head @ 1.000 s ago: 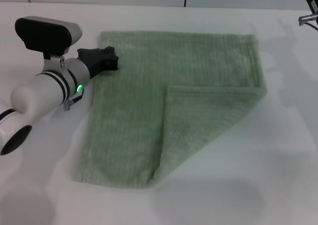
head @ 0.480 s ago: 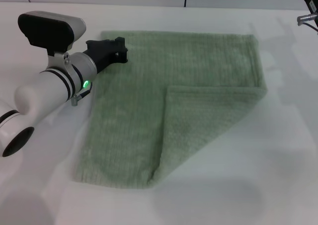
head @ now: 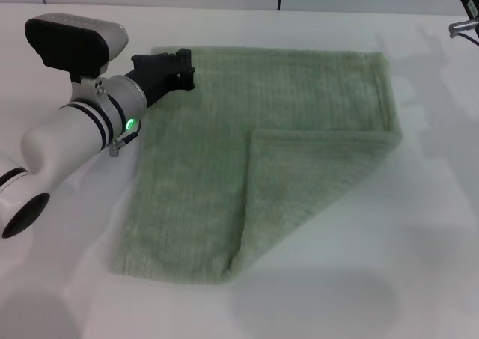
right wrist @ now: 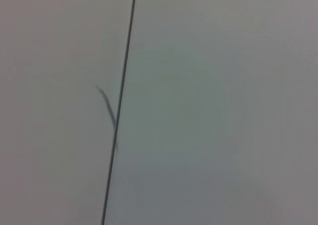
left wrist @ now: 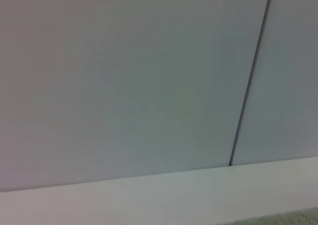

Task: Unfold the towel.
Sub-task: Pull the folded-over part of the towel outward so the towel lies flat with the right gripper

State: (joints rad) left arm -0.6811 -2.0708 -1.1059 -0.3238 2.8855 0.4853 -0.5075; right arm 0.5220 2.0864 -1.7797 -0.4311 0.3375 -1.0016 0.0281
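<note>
Towel (head: 262, 159) corner under left end effector (head: 182, 69) (right folded)

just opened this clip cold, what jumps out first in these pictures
The pale green towel dominates the white table, spread flat except its near right corner, which is folded diagonally back over itself. The left gripper on its white arm reaches in from the left, above the towel's far left corner. The right gripper barely shows at the far right edge, away from the towel.
</note>
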